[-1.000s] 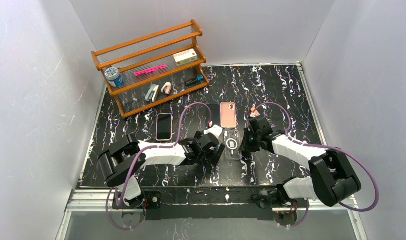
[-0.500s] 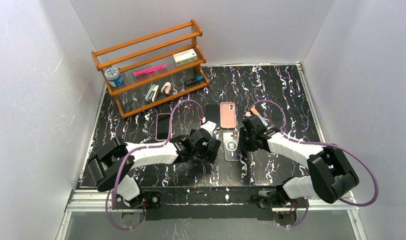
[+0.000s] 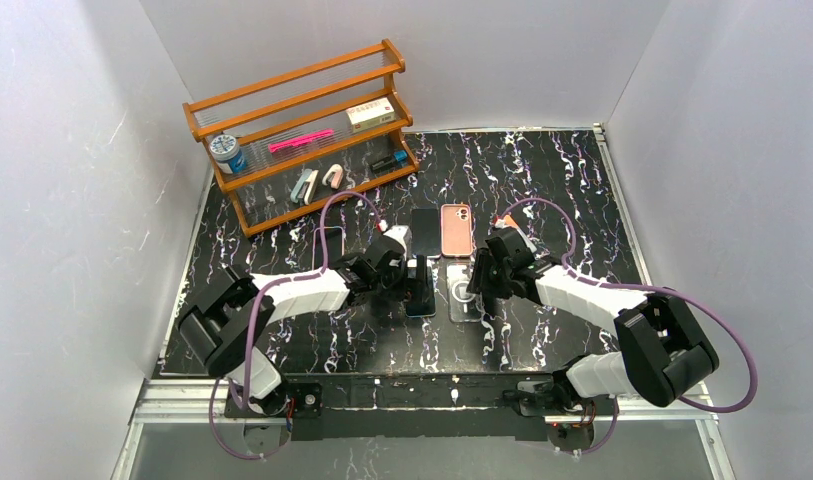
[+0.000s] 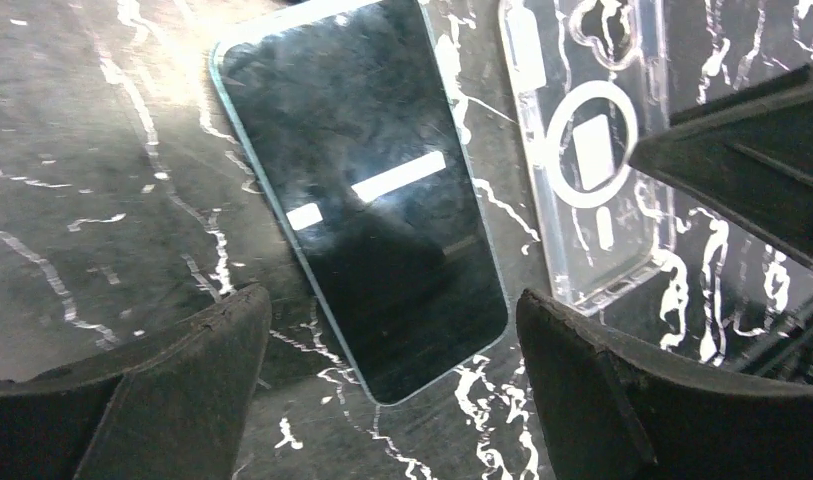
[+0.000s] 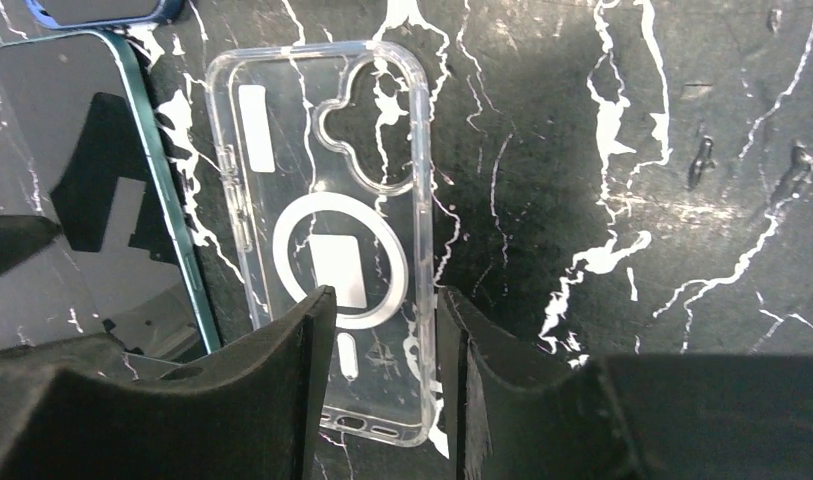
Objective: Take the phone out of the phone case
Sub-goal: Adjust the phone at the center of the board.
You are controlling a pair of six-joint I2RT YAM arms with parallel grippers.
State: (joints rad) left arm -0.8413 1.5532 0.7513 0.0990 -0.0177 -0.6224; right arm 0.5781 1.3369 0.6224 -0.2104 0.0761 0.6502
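On marbled table (image 3: pixel 542 170), phone (image 4: pixel 367 210) is lying screen-up just left of clear case (image 5: pixel 317 245), fully out; whether edges are touching, cannot tell. Left gripper (image 4: pixel 387 310) is holding fingers spread wide, straddling phone's near end. Right gripper (image 5: pixel 382 295) is keeping fingers narrowly parted around case's right rim, not visibly clamping. Against second ago: left gripper is sitting further left and away from bases, phone now showing apart from case; case is barely shifting.
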